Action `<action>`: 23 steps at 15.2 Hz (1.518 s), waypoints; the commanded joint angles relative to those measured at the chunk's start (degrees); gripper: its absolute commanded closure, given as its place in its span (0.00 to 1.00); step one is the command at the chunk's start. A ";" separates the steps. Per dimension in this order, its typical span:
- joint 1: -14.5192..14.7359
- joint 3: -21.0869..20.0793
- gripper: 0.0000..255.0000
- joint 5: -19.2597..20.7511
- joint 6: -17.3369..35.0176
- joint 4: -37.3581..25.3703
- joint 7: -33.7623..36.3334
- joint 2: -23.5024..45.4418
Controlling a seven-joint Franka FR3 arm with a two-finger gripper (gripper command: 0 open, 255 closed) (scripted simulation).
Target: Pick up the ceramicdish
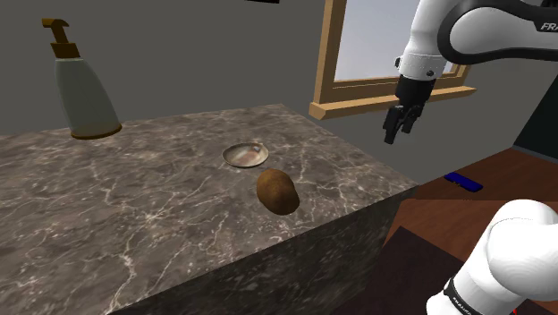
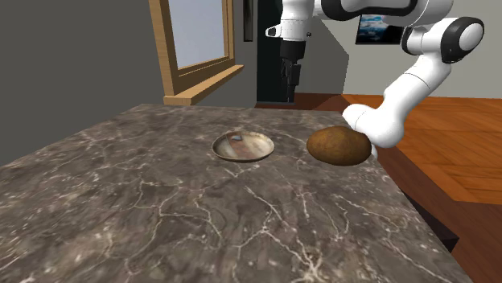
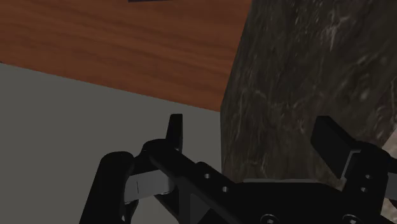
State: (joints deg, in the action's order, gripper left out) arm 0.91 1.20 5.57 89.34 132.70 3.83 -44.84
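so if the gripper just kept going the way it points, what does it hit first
Likely the marble counter near its edge; the gripper straddles that edge, well away from the dish. Depth is unclear.

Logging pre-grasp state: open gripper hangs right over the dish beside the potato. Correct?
No. The open gripper hangs out by the marble counter's edge, away from the dish, as the shoulder view shows. The dish does lie beside the potato.
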 commanded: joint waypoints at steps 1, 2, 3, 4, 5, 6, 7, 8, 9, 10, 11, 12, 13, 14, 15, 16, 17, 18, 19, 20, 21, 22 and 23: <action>0.00 0.00 0.00 0.00 0.00 0.00 0.00 0.00; 0.48 -0.25 0.00 -1.65 0.68 -0.23 0.89 0.90; 0.98 -0.49 0.00 -3.28 1.39 -0.50 1.76 1.83; 1.47 -0.72 0.00 -4.90 2.12 -0.80 2.58 2.78; 1.98 -0.95 0.00 -6.51 2.87 -1.15 3.38 3.74; 2.48 -1.18 0.00 -8.11 3.64 -1.53 4.14 4.73; 2.97 -1.40 0.00 -9.70 4.42 -1.96 4.86 5.75; 3.48 -1.62 0.00 -11.28 5.22 -2.43 5.55 6.78; 4.00 -1.82 0.00 -12.84 6.02 -2.94 6.21 7.82; 4.51 -2.01 0.00 -14.39 6.83 -3.49 6.84 8.89; 5.01 -2.21 0.00 -15.93 7.65 -4.09 7.43 9.97; 5.52 -2.40 0.00 -17.46 8.46 -4.73 7.98 11.07; 6.03 -2.57 0.00 -18.97 9.27 -5.42 8.51 12.19; 6.53 -2.74 0.00 -20.48 10.08 -6.15 9.00 13.32; 7.04 -2.90 0.00 -21.97 10.88 -6.93 9.46 14.46; 7.53 -3.06 0.00 -23.46 11.67 -7.76 9.89 15.61; 8.01 -3.21 0.00 -24.93 12.44 -8.63 10.29 16.78; 8.49 -3.36 0.00 -26.40 13.20 -9.55 10.67 17.96; 8.97 -3.50 0.00 -27.85 13.94 -10.52 11.02 19.15; 9.43 -3.63 0.00 -29.30 14.67 -11.54 11.34 20.34; 9.88 -3.76 0.00 -30.73 15.37 -12.61 11.65 21.55; 10.33 -3.88 0.00 -32.16 16.05 -13.72 11.93 22.77; 10.76 -4.00 0.00 -33.57 16.71 -14.89 12.20 23.99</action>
State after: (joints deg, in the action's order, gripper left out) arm 11.26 -2.76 -26.48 105.30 119.29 15.83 -22.48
